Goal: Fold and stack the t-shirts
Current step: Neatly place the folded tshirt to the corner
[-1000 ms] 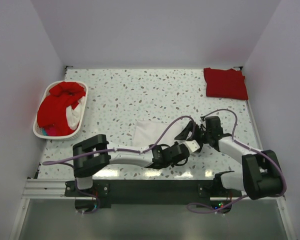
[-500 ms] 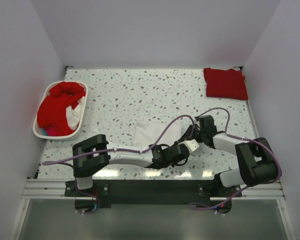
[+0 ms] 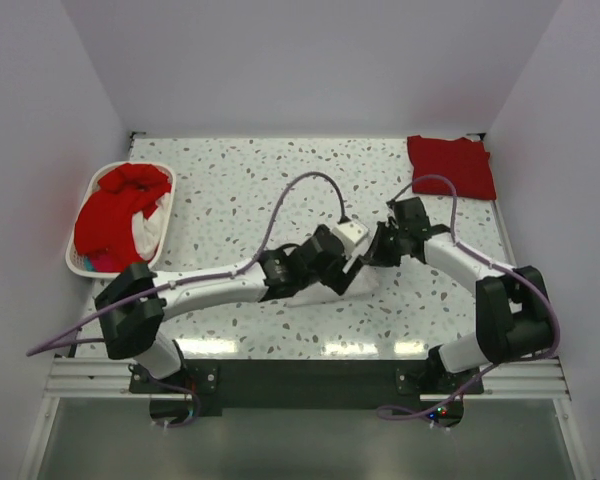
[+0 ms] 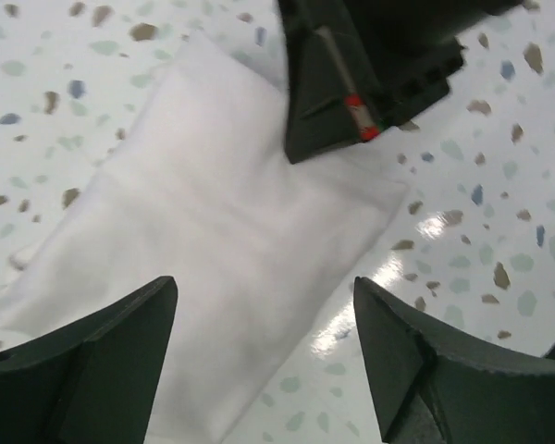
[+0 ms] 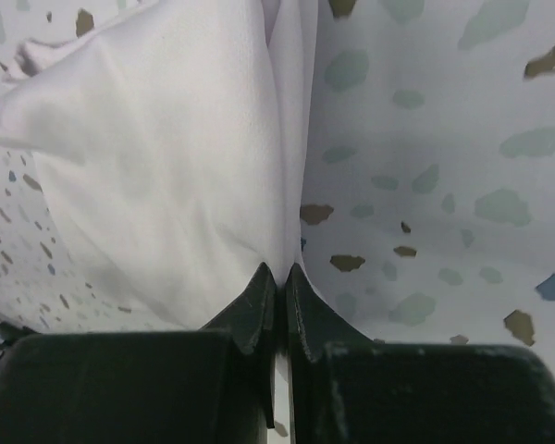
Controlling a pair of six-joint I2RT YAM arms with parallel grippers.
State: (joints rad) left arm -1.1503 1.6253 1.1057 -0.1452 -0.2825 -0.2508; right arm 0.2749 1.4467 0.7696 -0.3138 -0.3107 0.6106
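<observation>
Arms: two, both reaching in over the middle of the table (image 3: 280, 190), their ends close together.
Left gripper (image 4: 264, 296): one. Its two dark, wedge-shaped fingers (image 4: 102, 342) are spread wide and released, holding nothing, poised over the white t-shirt (image 4: 213, 240).
Right gripper (image 5: 279, 273): one. Its jaws are clenched on a pinched-up edge of the white t-shirt, with the cloth gathered into a ridge between them.
White t-shirt: one on the table. It is thin, smooth cloth folded into a long rectangle, lying at mid-table slightly right of centre, below both grippers.
Folded red t-shirt (image 3: 452, 167): one. It is a flat, roughly square bright red bundle at the far right corner, well apart from the arms.
Red t-shirts in the basket (image 3: 115, 205): a crumpled heap, so the count cannot be told. A strip of white cloth (image 3: 153, 228) shows on its right side.
Basket (image 3: 80, 265): one, white oval plastic, at the left edge of the table.
Table: one, with a glossy white top flecked with grey and brown.
</observation>
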